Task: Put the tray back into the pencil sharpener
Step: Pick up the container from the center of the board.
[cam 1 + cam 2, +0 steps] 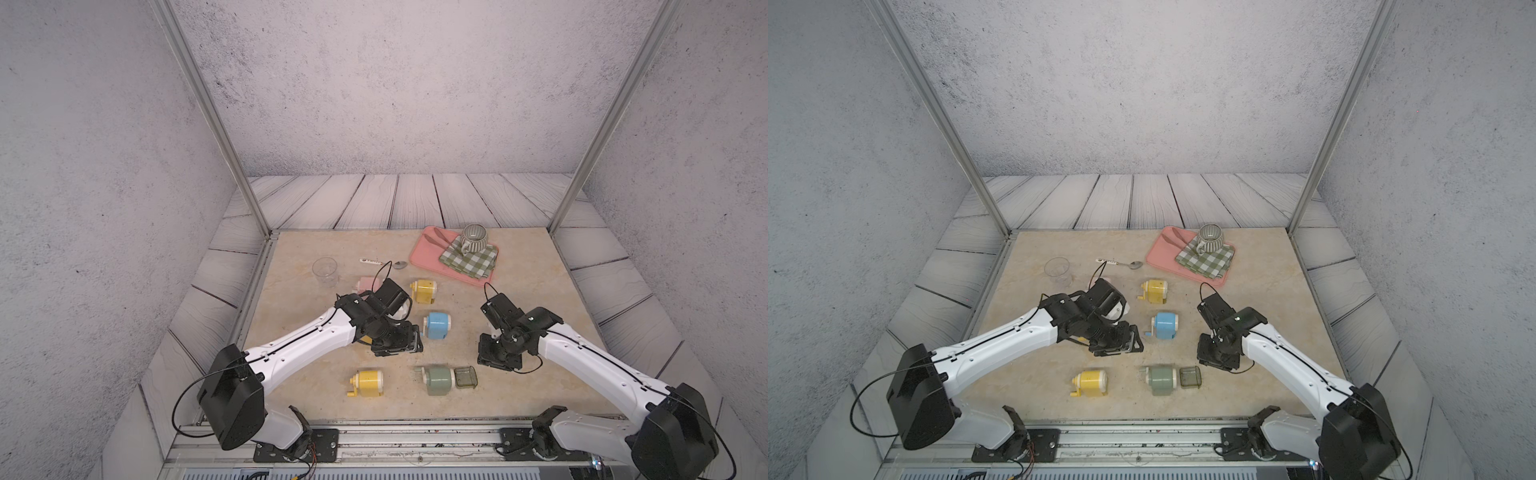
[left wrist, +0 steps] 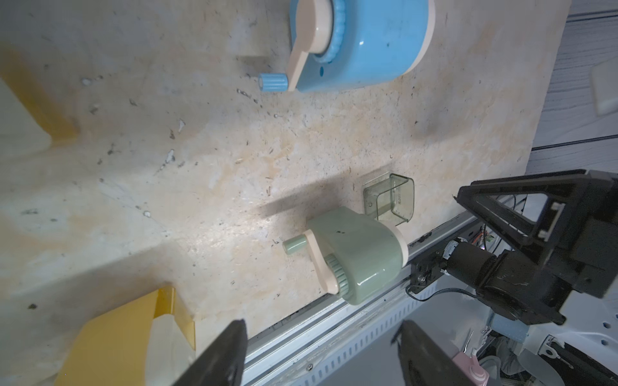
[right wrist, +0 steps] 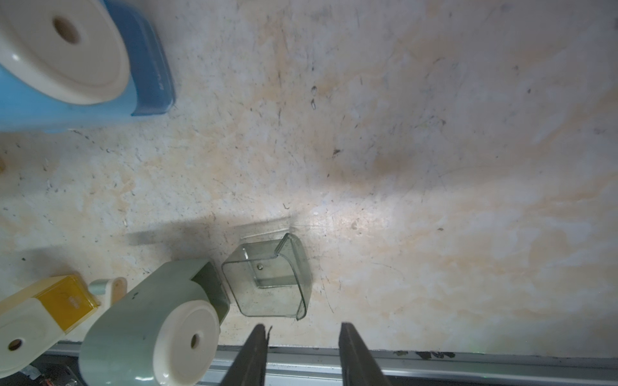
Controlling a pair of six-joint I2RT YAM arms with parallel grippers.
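A beige stone-look tabletop point(image 1: 519, 291) in a grey-walled cell, with two robot arms poised above a green pencil sharpener point(image 1: 438, 379) and its loose tray point(image 1: 465, 377).

In both top views the sharpener lies at the table's 6 o'clock. The clear, green-tinted tray sits just beside it at its 3 o'clock, rounded front turned away from the empty slot, seemingly lined up to slide in. Whether the two touch is unclear. The right gripper point(image 3: 302, 326) hovers at the tray's 1 o'clock, jaws partly apart and empty, probably to grasp or push it. The left gripper point(image 2: 322, 324) hovers at the sharpener's 11 o'clock, near a blue sharpener point(image 1: 437, 325), jaws wide apart and empty, likely ready to brace the body.
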